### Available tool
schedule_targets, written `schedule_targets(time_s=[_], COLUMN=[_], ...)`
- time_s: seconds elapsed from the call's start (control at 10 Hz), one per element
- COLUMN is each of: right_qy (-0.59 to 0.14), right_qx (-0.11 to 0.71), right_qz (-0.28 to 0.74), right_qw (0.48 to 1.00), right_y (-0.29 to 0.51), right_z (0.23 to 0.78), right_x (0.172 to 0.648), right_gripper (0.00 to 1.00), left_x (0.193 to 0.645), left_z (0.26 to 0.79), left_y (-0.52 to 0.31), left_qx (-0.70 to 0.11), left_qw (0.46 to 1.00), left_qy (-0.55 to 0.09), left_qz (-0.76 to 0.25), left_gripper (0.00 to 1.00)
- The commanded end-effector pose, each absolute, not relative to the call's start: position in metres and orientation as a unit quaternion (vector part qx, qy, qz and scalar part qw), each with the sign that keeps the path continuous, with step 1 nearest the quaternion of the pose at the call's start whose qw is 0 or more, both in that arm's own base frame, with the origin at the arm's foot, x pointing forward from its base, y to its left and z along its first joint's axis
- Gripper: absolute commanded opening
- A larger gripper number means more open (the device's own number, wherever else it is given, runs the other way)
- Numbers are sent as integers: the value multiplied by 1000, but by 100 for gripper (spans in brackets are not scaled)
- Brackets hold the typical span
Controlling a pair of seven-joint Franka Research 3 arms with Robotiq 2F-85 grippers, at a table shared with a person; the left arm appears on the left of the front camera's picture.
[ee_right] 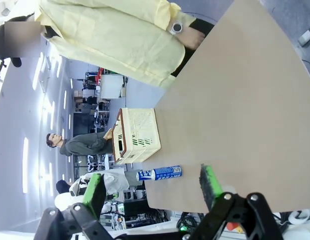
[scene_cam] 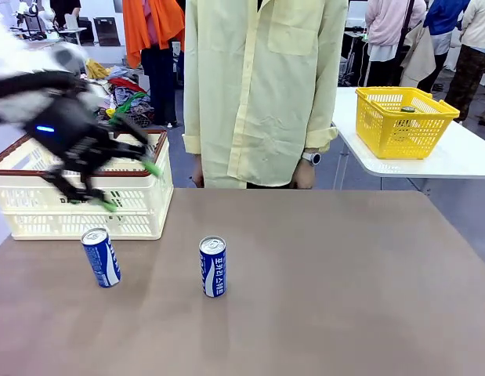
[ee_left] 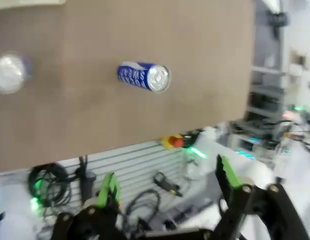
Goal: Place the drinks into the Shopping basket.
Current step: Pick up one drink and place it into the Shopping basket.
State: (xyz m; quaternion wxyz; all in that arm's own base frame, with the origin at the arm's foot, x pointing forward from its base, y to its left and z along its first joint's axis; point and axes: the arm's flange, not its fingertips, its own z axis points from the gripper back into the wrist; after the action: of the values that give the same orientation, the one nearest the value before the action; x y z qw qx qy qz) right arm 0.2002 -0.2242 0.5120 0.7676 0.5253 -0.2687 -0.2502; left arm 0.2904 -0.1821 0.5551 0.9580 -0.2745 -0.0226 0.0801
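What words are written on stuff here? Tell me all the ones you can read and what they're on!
"포카리 스웨트": runs down the middle can, front view.
"SWEAT": on a blue-and-white can, left wrist view, slightly blurred.
Left can: lettering too blurred to read.
Shopping basket: the print on its side is mostly hidden behind the left gripper, so it is unreadable.

brown table (scene_cam: pixel 344 298) with cream shopping basket (scene_cam: pixel 38 218), left can (scene_cam: pixel 101 258), middle can (scene_cam: pixel 213 267)

Bright even indoor light, soft shadows, left hand (scene_cam: pixel 131 186) motion-blurred, left wrist view smeared
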Motion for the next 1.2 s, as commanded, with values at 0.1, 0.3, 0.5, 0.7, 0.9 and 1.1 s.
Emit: schedule_targets(time_s=[0.1,0.3,0.5,0.7,0.9,1.1], right_qy=[-275,-275,-275,-275,-275,-275], right_qx=[530,530,530,530,530,530], right_qz=[-242,-242,-242,-242,-242,-242], right_qw=[764,764,764,764,764,764], right_y=[-225,-225,-225,-225,-225,-225], right_z=[514,514,514,514,514,514], right_x=[201,201,201,201,201,201], right_gripper=[100,100,100,100,100,100], left_x=[347,345,338,334,337,338], left_z=[511,479,453,437,432,422], left_y=[-267,-311,-328,-340,-348,-349], left_qx=[-90,-34,-1,-10,-29,-22], left_qw=[994,998,998,997,997,998], left_qy=[-11,-33,-52,-68,-66,-58], left_qz=[58,41,42,30,16,14], left_gripper=[100,100,100,100,100,100])
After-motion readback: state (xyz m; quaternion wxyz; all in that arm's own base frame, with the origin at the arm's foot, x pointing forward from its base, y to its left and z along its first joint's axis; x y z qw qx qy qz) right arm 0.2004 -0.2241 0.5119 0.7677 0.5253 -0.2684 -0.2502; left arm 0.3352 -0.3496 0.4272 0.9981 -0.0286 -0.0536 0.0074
